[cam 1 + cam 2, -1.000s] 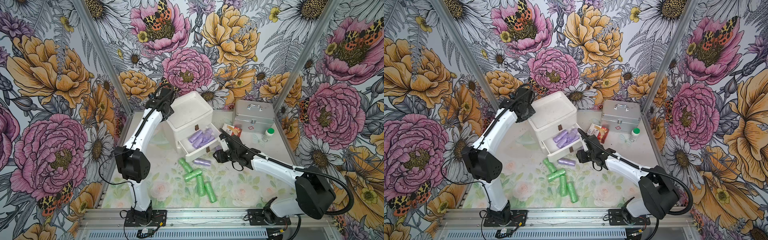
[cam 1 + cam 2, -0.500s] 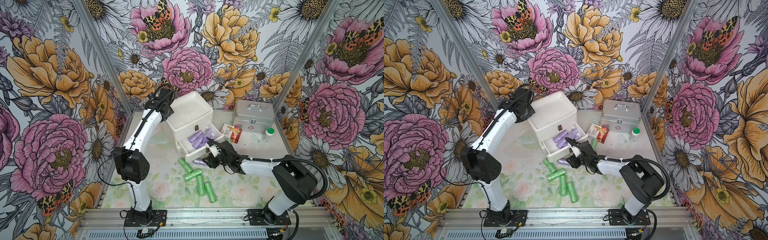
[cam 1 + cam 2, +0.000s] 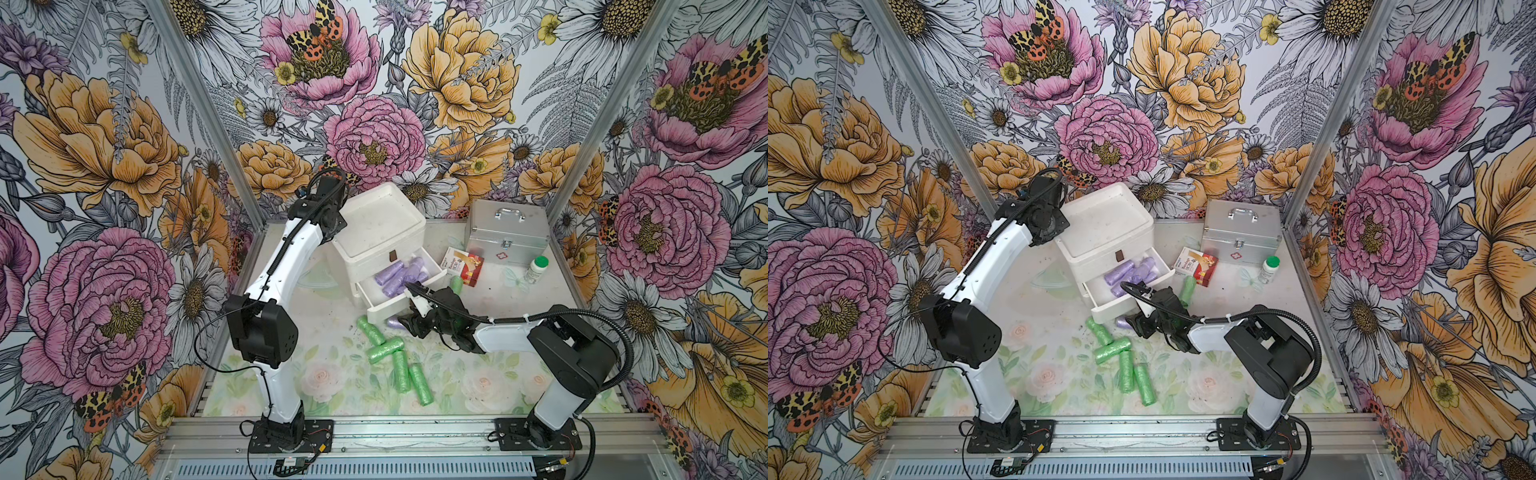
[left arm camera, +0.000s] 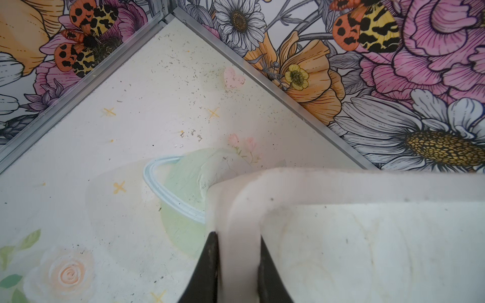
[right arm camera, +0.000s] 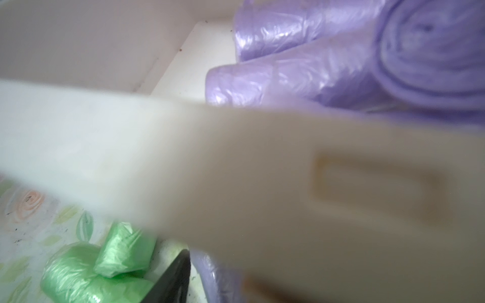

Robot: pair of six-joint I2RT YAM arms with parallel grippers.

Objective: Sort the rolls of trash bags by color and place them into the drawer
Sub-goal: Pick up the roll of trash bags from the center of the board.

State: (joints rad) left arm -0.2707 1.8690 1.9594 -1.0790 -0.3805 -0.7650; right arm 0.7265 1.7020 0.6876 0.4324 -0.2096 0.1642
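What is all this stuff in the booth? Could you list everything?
white cabinet: one, back middle of the table
drawer: one, white, pulled open
lilac rolls: several, in the drawer
loose lilac roll: one, on the table before the drawer
green rolls: four clustered on the table, a fifth by the box
silver case: one, back right
red-and-white box: one, before the case
bottle: one, white, green cap
left gripper: clamped on the cabinet's rim
right gripper: at the loose lilac roll, grip unclear

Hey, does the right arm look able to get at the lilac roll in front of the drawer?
Probably yes: one of its fingers sits right beside the roll, nothing between them.
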